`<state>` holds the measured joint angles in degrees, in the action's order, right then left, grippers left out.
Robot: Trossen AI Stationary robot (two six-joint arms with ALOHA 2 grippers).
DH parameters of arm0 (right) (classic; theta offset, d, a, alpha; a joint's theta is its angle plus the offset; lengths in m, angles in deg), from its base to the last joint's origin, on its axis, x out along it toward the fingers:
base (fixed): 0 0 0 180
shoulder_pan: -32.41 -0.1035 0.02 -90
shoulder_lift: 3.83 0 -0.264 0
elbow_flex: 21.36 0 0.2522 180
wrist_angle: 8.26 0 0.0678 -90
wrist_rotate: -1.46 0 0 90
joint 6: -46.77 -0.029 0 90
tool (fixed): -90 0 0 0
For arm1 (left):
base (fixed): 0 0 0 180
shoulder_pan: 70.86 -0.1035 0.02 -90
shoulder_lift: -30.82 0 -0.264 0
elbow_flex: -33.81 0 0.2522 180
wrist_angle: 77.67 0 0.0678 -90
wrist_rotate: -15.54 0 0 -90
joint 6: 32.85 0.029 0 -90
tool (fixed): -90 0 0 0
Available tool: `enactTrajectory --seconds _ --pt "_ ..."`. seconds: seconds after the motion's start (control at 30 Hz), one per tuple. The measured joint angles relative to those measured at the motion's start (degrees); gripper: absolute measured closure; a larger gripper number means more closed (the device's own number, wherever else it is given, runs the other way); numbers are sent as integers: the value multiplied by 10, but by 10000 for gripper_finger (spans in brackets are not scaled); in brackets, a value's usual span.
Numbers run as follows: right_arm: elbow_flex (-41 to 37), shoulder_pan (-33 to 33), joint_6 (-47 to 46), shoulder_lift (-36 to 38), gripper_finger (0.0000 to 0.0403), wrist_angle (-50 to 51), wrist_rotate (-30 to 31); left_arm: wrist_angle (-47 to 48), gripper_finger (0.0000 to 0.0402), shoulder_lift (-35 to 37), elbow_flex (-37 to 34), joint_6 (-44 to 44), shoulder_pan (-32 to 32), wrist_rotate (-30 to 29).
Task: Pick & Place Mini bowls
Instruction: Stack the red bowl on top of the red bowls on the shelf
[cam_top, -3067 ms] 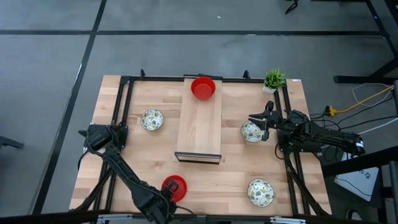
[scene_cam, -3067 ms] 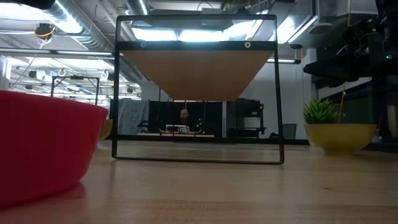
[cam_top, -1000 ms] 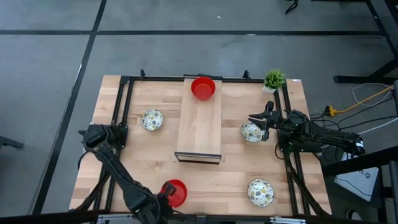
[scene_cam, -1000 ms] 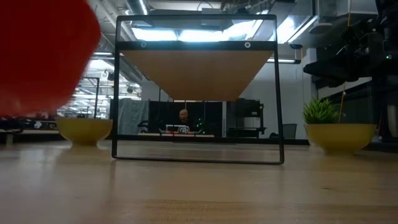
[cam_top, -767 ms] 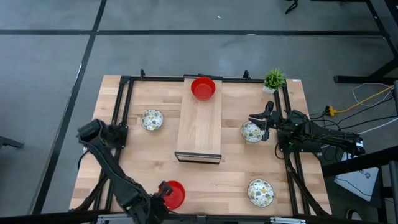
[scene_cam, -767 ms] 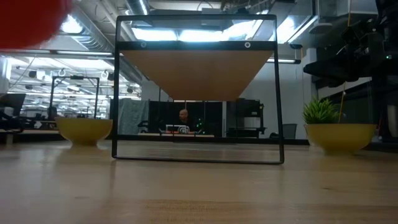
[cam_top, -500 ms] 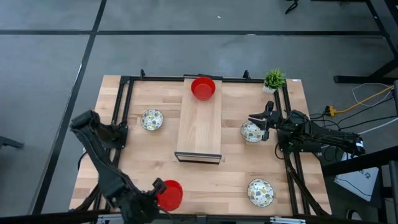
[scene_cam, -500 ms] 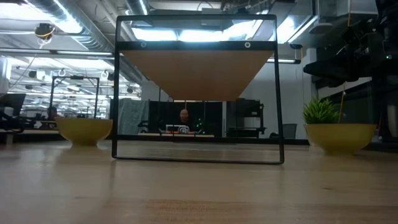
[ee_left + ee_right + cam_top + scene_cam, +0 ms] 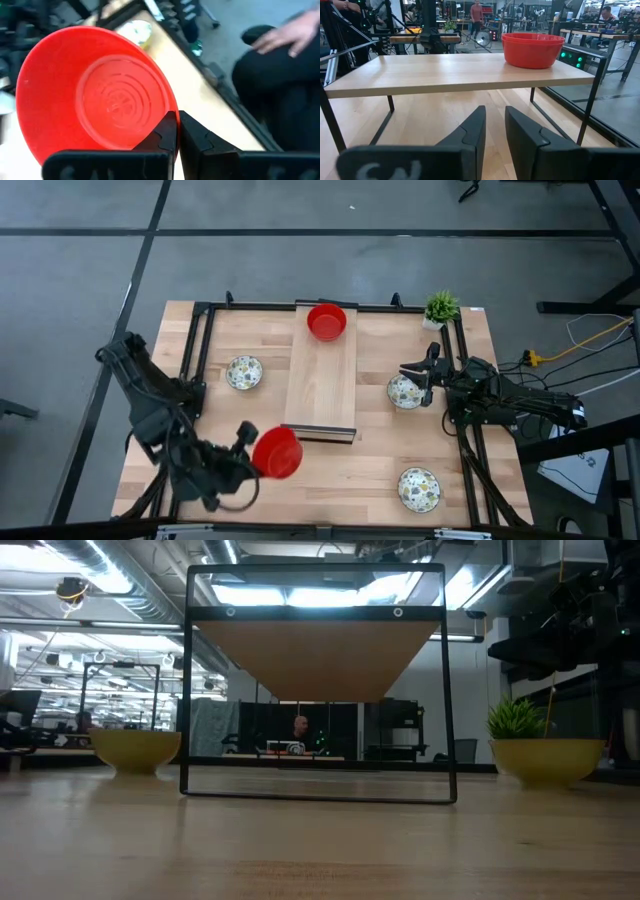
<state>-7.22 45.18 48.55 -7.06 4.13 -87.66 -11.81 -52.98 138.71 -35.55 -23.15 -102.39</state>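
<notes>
Red bowl (image 9: 277, 452) is off the surface (image 9: 380, 470), pinched by its rim in the left hand (image 9: 243, 446), fingers clamped tight on the wall so the bowl tips on its side, its inside facing the wrist camera. It hangs over the near-left part of the wood, just short of the near end of the raised wooden shelf (image 9: 322, 380). Likely bound for that shelf, since a second red bowl (image 9: 326, 321) already sits at its far end.

Right hand (image 9: 421, 374) waits near the right edge, at the side of a patterned bowl (image 9: 403, 391); fingers a little apart, nothing between them in its wrist view, so not gripping. It points across at the shelf.

Other patterned bowls: one at left (image 9: 244, 372), one near-right (image 9: 418, 489), both flat on the wood. A small potted plant (image 9: 440, 308) stands at the far-right corner, clear of the work.

Rim grip looks thin; bowl could swing or slip if the arm moves fast. Needs levelling before it goes down.
</notes>
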Motion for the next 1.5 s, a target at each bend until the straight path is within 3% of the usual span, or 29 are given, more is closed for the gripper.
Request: enactTrajectory --seconds 0.5,0.8,1.13,1.5 --pt "0 0 0 0 328 0 0 -21 398 9 0 16 -146 7" --pt "0 0 0 0 328 0 0 -132 398 9 0 39 -216 6" --pt "0 0 0 0 328 0 0 -169 398 9 0 40 -339 -17" --pt "0 0 0 0 328 0 0 -295 398 -2 1 42 -454 -42"
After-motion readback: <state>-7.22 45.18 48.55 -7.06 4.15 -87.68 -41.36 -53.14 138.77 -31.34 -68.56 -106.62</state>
